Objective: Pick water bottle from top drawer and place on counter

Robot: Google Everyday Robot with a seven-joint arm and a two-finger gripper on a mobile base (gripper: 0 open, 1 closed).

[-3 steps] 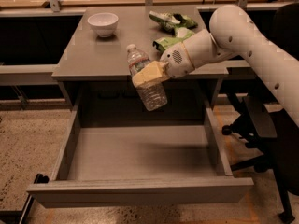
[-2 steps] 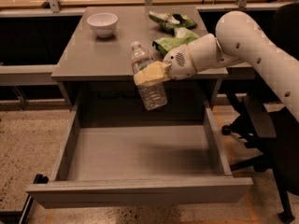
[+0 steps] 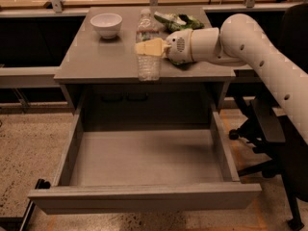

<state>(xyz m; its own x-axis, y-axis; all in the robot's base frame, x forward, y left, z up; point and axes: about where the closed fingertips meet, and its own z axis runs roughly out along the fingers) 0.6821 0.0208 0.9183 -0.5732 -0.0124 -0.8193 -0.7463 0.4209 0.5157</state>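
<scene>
The water bottle (image 3: 147,61) is clear crinkled plastic and stands upright over the front edge of the grey counter (image 3: 96,61). My gripper (image 3: 150,47) comes in from the right on a white arm and is shut on the water bottle's middle with its tan fingers (image 3: 153,46). The bottle's lower end hangs level with the counter's front edge; I cannot tell whether it rests on the top. The top drawer (image 3: 144,158) is pulled fully open below, its grey floor bare.
A white bowl (image 3: 106,24) sits at the counter's back left. Green snack bags (image 3: 178,21) lie at the back right, behind my gripper. A black office chair (image 3: 279,138) stands to the right of the drawer. Speckled floor lies to the left.
My gripper has lifted the water bottle up and back, from in front of the counter above the open drawer to the level of the counter's top.
</scene>
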